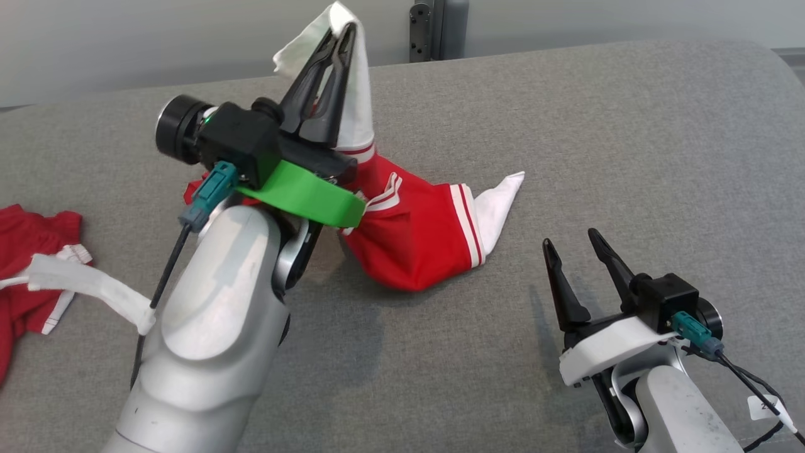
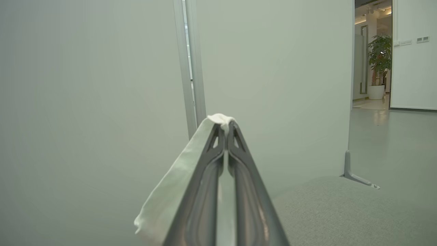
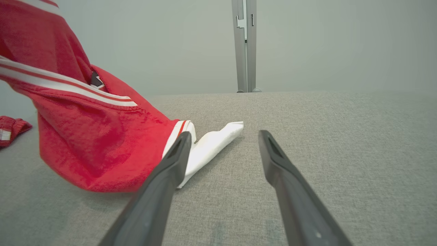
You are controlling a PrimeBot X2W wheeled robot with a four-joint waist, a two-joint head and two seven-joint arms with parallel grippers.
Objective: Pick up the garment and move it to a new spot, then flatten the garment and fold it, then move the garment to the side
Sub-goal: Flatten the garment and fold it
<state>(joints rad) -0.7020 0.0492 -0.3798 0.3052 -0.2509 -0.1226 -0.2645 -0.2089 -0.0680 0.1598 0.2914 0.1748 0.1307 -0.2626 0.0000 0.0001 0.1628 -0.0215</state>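
Right now the left claw (image 1: 341,30) is clamped on a white corner of the red fleecy garment with white-and-red striped bands (image 1: 415,239), its two long dark fingers pressed together with the cloth between them. That corner is held up above the grey fabric-covered table (image 1: 597,113), near the table's far edge. From there the cloth runs down behind the claw's green collar to the red body, which sags onto the table near its middle.

In the left wrist view the same pinch shows close up: a small fold of white cloth (image 2: 177,177) pokes out over the closed tips of the left claw (image 2: 225,124) and drapes down one side (the rest of the garment is out of that frame).

The right claw (image 1: 570,239) sits low at the near right with its fingers spread wide apart, holding nothing. It is beside the garment and apart from it. In its own wrist view the right claw (image 3: 225,134) points across the table (image 3: 341,143) past a white pointed end lying flat just beside the red body (image 3: 85,143).

A second red cloth with a white strip (image 1: 31,251) lies at the table's left edge, well apart from the lifted garment.
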